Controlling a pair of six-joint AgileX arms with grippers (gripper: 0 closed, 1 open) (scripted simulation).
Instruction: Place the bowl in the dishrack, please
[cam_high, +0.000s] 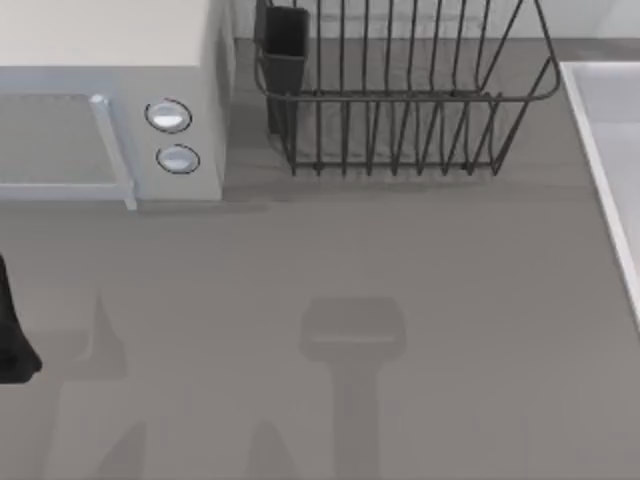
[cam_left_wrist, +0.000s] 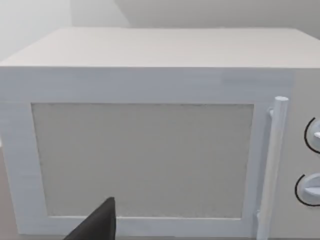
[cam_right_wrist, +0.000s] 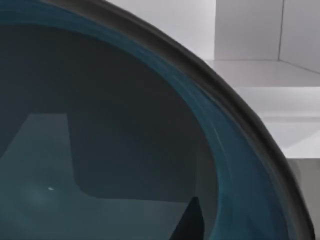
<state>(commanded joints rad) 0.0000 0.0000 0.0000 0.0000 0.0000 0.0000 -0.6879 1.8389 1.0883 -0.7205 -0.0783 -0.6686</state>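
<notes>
**Q:** Where is the bowl, and what holds it?

**A:** In the right wrist view the bowl (cam_right_wrist: 125, 150) sits directly against the camera, its teal interior and dark rim curving across the frame. That closeness suggests the right arm is carrying it. A dark sliver near the rim may be a finger of the right gripper, but whether the fingers are closed on the bowl cannot be told.

**Q:** And the left arm?

**A:** The left gripper (cam_high: 12, 335) hangs at the table's left edge, apparently parked. One dark finger (cam_left_wrist: 97, 225) points toward the microwave (cam_left_wrist: 150, 140); how far it is open cannot be told.

**Q:** Where is the target?

**A:** The dishrack (cam_high: 400, 100) stands at the far side of the table (cam_high: 450, 330), right of the microwave, cutlery cup (cam_high: 285, 45) at its left corner. Its tines stand upright, so the bowl probably needs lowering from above.
</notes>
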